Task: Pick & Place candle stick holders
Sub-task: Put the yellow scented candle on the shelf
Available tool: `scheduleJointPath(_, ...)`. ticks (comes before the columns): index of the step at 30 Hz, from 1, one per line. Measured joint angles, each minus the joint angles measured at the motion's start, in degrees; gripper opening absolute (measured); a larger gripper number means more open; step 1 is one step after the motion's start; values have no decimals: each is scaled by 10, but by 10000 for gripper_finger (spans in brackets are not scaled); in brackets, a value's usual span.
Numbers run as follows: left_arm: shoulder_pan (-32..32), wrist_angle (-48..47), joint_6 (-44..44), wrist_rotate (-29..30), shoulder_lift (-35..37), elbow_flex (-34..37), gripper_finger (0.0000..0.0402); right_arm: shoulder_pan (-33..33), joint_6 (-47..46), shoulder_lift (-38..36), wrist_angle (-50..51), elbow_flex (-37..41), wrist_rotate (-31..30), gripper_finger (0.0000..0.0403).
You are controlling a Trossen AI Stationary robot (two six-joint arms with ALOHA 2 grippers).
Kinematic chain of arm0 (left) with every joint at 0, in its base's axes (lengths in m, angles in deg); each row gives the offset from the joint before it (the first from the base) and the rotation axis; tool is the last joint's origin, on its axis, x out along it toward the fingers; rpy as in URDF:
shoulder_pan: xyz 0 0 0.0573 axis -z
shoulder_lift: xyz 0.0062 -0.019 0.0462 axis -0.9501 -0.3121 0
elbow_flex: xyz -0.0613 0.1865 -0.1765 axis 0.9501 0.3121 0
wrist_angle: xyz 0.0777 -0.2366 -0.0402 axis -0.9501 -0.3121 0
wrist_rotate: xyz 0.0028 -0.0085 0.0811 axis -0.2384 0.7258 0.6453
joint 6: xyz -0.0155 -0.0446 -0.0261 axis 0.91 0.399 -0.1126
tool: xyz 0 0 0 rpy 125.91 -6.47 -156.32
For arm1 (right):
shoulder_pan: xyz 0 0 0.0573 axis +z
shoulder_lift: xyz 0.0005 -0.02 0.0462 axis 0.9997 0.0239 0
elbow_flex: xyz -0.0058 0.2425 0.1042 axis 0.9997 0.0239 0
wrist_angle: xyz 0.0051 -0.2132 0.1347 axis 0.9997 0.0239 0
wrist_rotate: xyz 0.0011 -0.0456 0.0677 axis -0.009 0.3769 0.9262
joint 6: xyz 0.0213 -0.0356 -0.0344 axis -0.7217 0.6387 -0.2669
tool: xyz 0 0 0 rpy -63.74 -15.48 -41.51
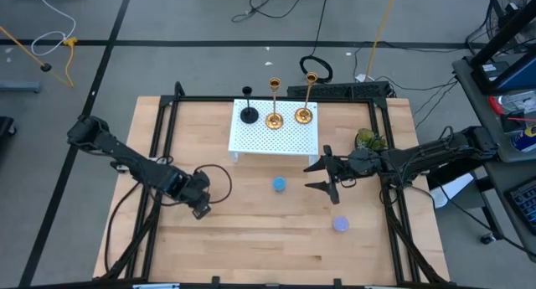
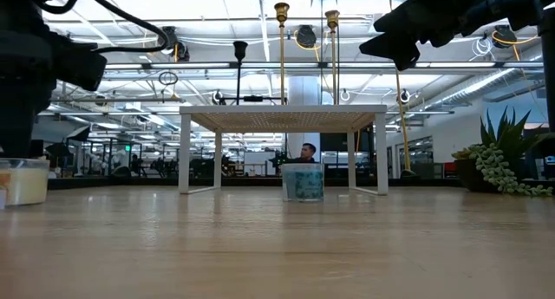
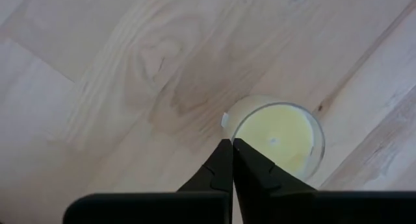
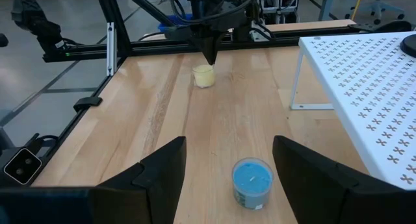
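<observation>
Two brass candle stick holders point(image 1: 274, 119) point(image 1: 304, 115) and a shorter black one point(image 1: 249, 114) stand by their round bases on the white perforated stand point(image 1: 276, 138). A blue glass piece point(image 1: 279, 184) point(image 4: 252, 182) stands on the table in front of the stand. A lavender piece point(image 1: 341, 224) stands nearer the front. My right gripper point(image 1: 310, 177) point(image 4: 229, 146) is open, just right of the blue piece and raised above the table. My left gripper point(image 3: 232, 142) point(image 4: 210, 57) is shut and points down right over the rim of a yellow glass piece point(image 3: 279, 136) point(image 4: 203, 75). My left gripper comes from above with its shut fingertips point(image 3: 224, 149) at the near rim of the yellow piece point(image 3: 229, 120). I cannot tell whether they touch it. The piece stands upright on the table.
A green plant sprig point(image 1: 368, 140) lies at the table's right edge beside my right arm. The black frame rails point(image 1: 159, 130) run along the table's sides. Bare wood point(image 1: 268, 247) lies toward the near edge. A person shows far behind the table in the low view point(image 2: 307, 152).
</observation>
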State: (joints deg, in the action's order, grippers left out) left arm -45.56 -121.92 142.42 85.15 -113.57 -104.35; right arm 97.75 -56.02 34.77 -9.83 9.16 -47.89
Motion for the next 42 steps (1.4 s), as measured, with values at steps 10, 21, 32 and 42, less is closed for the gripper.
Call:
scheduleJointPath(10, -36, 17, -18, 4, 1, 0, 3, 0, 0, 0, 0, 0, 0, 226)
scheduleJointPath(21, -122, 44, -138, 74, 1, -104, 2, 0, 4, 0, 0, 0, -4, 226)
scheduleJointPath(32, -163, -4, -247, 31, 1, -120, 40, 0, 19, 0, 0, 0, -3, 226)
scheduleJointPath(42, -165, 63, -239, 10, 0, -25, 156, 0, 19, 0, 0, 0, -2, 226)
